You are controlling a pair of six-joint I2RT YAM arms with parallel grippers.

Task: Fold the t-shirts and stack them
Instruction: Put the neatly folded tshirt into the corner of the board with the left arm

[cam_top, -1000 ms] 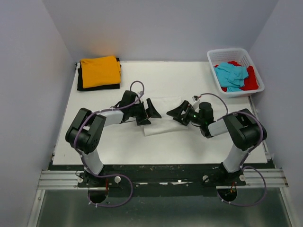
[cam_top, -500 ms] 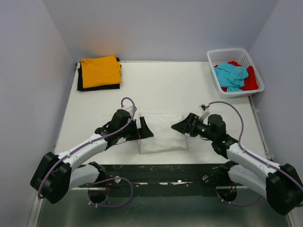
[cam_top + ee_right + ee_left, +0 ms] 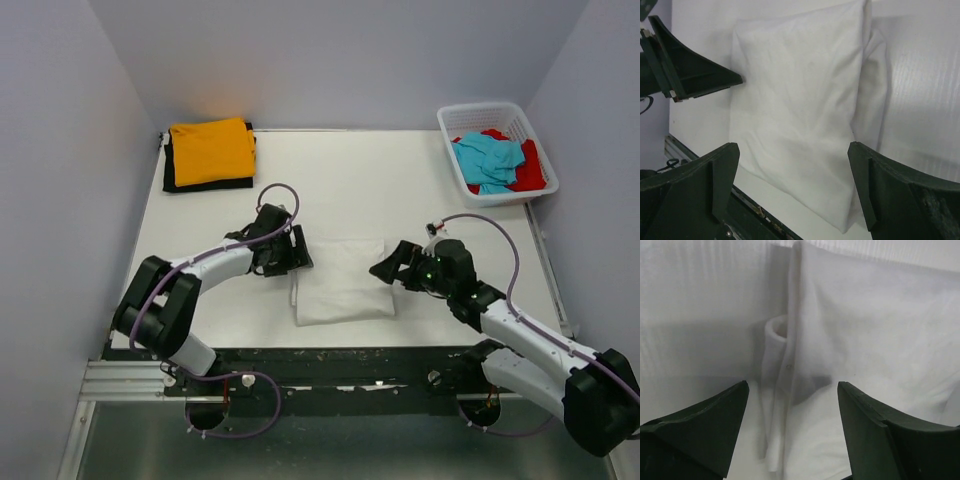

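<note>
The folded white cloth t-shirt (image 3: 343, 281) lies flat on the white worktop (image 3: 400, 180), with the left hand (image 3: 298, 255) at its left edge and the right hand (image 3: 386, 268) at its right, both spread and empty, the left seemingly poised to grip it and go on folding or straightening it.

Five t-shirts were counted: one white t-shirt (image 3: 343, 282), one orange t-shirt (image 3: 210, 150), one black t-shirt (image 3: 200, 186), one turquoise t-shirt (image 3: 488, 160), one red t-shirt (image 3: 530, 173). One basket (image 3: 480, 108) and one bench (image 3: 380, 180) were noted. Two hands were seen: left hand (image 3: 296, 253), right hand (image 3: 388, 265).
</note>
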